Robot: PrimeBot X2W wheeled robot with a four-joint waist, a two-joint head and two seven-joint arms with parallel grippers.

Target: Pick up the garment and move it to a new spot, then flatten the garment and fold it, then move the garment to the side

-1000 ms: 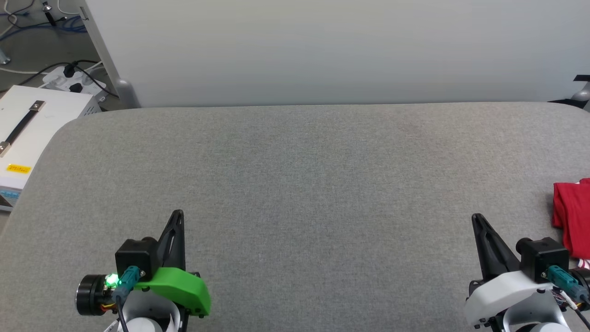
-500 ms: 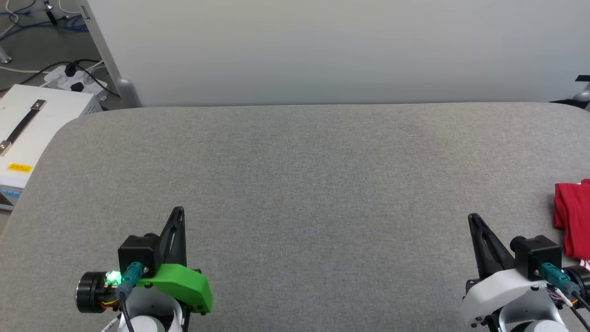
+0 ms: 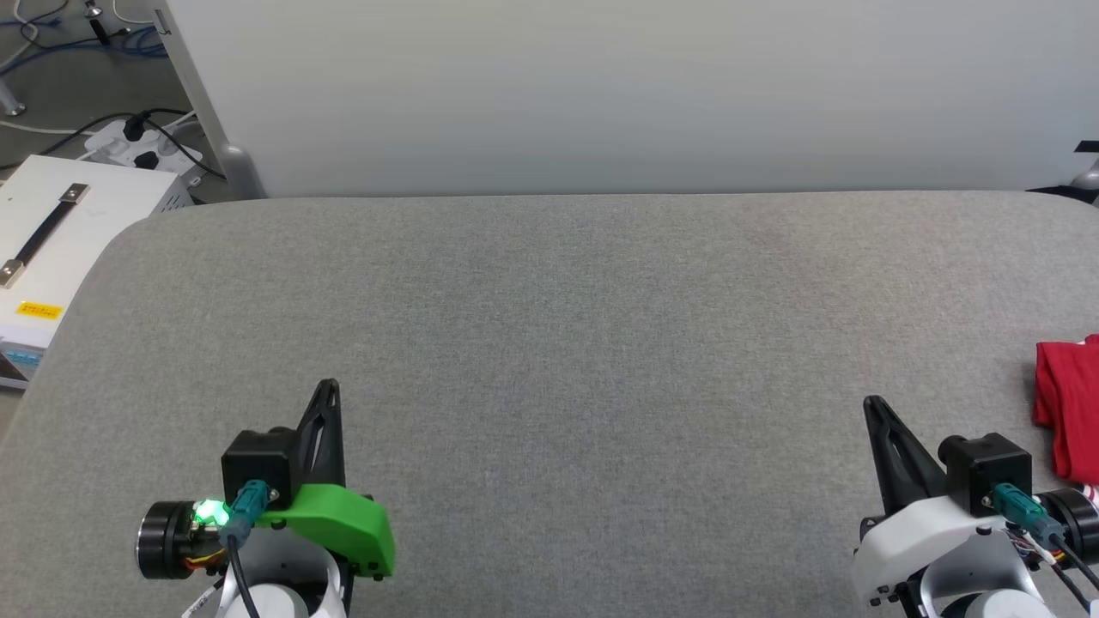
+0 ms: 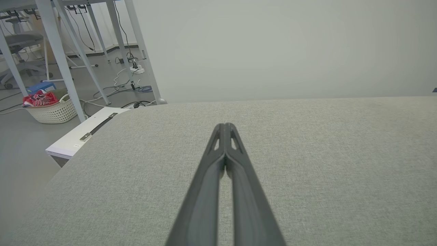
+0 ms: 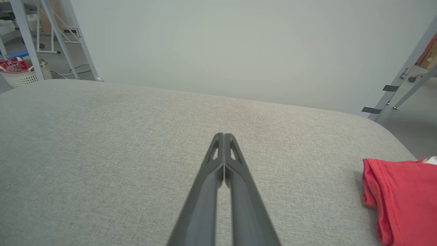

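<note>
Progress: garment [image 3: 1069, 403] is lying folded at the table's [image 3: 549, 343] right edge, seemingly already set aside | left gripper [image 3: 328, 386] and right gripper [image 3: 871, 402] are sitting pinched together, empty | nothing appearing left.

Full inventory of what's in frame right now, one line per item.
garment: one, red, on the table's far right
table: one, grey fabric top, in front of the robot
panel: one, pale, behind the table
box: one, white with a black handle, left of the table
power strip: one, white, on the floor beyond the box, cables plugged in
basket: one, white, holding red cloth, on the floor far left
jaws: two pairs, dark, both shut and empty, above the table's near side
</note>
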